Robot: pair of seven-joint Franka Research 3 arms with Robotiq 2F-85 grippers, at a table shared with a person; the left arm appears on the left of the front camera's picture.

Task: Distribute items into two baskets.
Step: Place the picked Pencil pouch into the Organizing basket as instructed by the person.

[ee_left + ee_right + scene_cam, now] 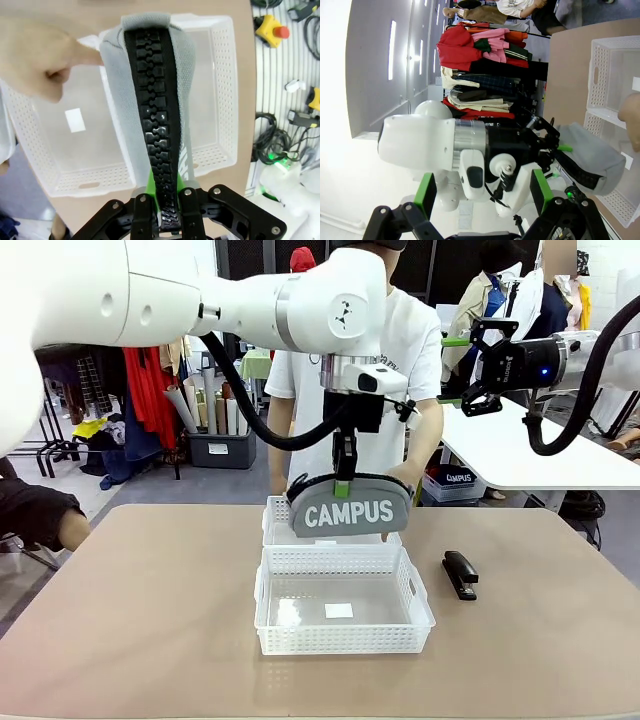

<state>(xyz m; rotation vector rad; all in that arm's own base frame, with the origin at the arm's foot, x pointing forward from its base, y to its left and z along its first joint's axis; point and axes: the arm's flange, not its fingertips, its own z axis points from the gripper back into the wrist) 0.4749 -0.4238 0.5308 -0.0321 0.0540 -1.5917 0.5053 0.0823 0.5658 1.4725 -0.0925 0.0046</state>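
The grey "CAMPUS" pouch (pixel 350 512) hangs lengthwise above the two white baskets, and my left gripper (pixel 343 485) is shut on its black zipper edge. In the left wrist view my left gripper (pixel 163 202) pinches the zipper of the pouch (pixel 156 120). A person's hand (pixel 35 55) points at the far basket with one finger. The near basket (pixel 345 638) and the far basket (pixel 274 525) lie under the pouch. The black stapler (pixel 460 573) rests on the table right of the near basket. My right gripper (pixel 470 368) is raised at the right, open and with nothing in it.
The person (pixel 415 350) stands at the far side of the table, right behind the baskets. The tan table (pixel 140 600) has free room left of the baskets. In the right wrist view my right gripper (pixel 482 195) faces the left arm and the pouch (pixel 592 160).
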